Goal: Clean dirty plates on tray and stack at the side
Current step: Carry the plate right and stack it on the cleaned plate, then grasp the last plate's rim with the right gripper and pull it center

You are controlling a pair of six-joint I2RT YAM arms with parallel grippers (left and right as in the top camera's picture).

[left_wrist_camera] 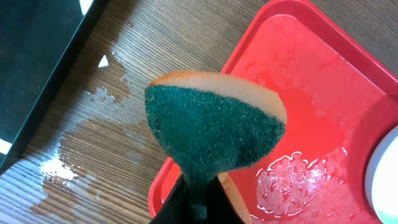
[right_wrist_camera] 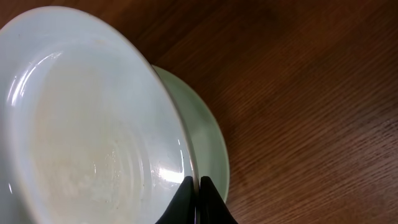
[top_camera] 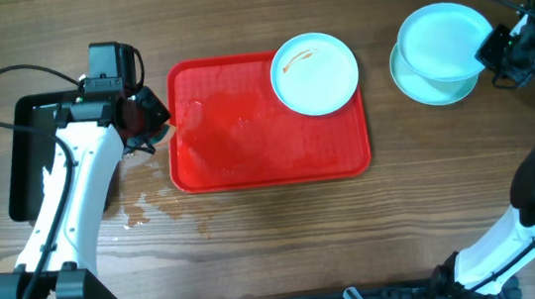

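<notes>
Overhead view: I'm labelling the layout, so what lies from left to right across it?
black tray, sponge in left gripper, red tray, streaked plate, tilted plate in right gripper

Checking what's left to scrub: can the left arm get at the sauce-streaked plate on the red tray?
Probably yes: its green sponge sits by the red plastic tray's left edge, and only bare wet tray separates it from the round mint-blue plate.

Wet red tray (top_camera: 249,161) sits mid-desk toward the far edge, a sauce-streaked plate (top_camera: 314,73) in its far right corner, while rightward a second plate (top_camera: 445,39) tilts, lifted, over a third plate (top_camera: 421,91) lying flat.
</notes>
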